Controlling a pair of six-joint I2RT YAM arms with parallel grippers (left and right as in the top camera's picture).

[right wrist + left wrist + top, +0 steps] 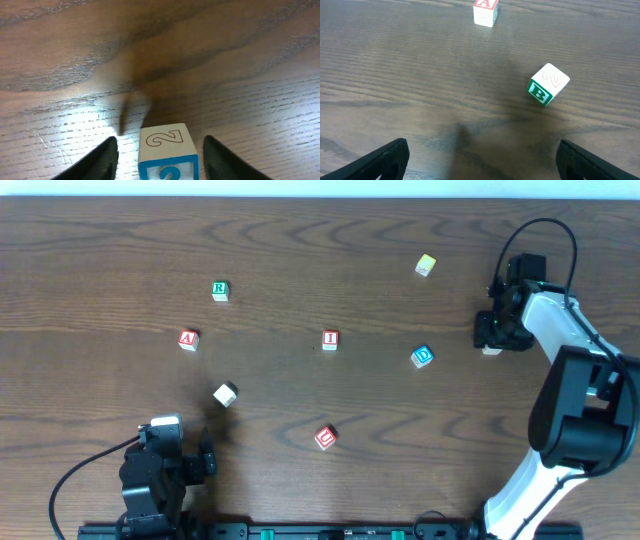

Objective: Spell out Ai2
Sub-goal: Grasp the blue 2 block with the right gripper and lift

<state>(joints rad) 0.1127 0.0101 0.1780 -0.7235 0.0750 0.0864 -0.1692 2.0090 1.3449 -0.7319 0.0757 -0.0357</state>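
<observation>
The "2" cube (166, 145), with a blue-framed side and an outlined 2 on top, stands on the table between my right gripper's fingers (102, 159). A narrow gap shows on each side, so the right gripper (161, 157) is open around it. From overhead the right gripper (492, 338) is at the far right, mostly hiding that cube (491, 351). The red "A" cube (188, 339) lies left of centre and shows again in the left wrist view (485, 11). The red "I" cube (330, 339) sits mid-table. My left gripper (207, 458) (480, 162) is wide open and holds nothing.
A blue "D" cube (423, 357) lies right of the "I", a red "C" cube (325, 437) nearer the front. A green "R" cube (220, 290) and a yellow cube (426, 265) sit further back. A green "B" cube (226, 394) (547, 84) lies just ahead of the left gripper.
</observation>
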